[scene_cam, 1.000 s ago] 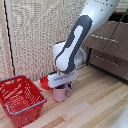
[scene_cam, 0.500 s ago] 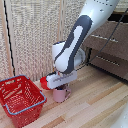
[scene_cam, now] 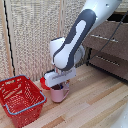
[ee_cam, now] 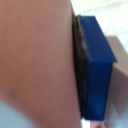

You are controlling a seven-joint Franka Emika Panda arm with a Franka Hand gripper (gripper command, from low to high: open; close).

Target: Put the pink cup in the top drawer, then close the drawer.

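1. Seeing the pink recepticle (scene_cam: 60,93) as a small pale pink mug, upright on the wooden floor (scene_cam: 95,107), dark inside, directly under the pinch receptors (scene_cam: 59,86).
2. My wrist view is filled by pink wall (ee_cam: 35,60) pressed against one blue finger pad (ee_cam: 97,70); the claw looks clamped on the mug's rim.
3. Red wire basket (scene_cam: 20,97) sits just beside the mug, on the exterior view's left.
4. Something red (scene_cam: 44,83) peeks out behind the mug; I can't identify it.
5. Storage unit (scene_cam: 107,50) stands far right, well apart from the mug.
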